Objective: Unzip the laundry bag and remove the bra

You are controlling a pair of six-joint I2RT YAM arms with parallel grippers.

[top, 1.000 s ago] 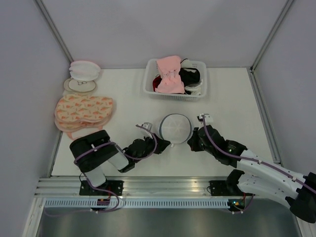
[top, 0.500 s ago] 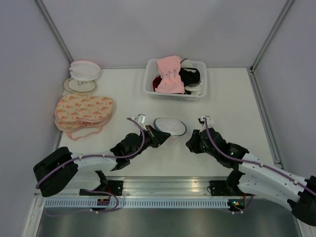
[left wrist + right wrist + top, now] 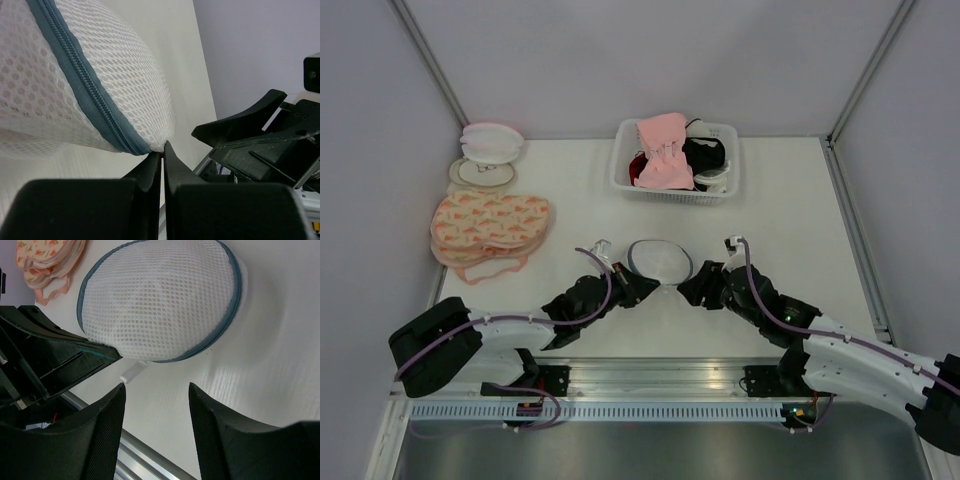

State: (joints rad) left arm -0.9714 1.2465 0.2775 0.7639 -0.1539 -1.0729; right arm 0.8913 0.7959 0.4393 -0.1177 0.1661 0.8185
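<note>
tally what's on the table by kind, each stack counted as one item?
round white mesh laundry bag: 1
white plastic basket holding garments: 1
stack of flat pink-orange patterned bags: 1
stack of white-and-pink round discs: 1
total: 4

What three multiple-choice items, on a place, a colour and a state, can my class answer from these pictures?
1. Where is the white basket? A) beyond the laundry bag, near the back wall B) between the arm bases C) on the bag
2. What colour is the bag's zipper? A) red B) blue-grey C) yellow
3. How is the right gripper? A) shut on the basket B) out of view C) open, holding nothing
Answers: 1 A, the top view shows it farther back; 2 B, the left wrist view shows it close; 3 C, its fingers stand apart with nothing between.
</note>
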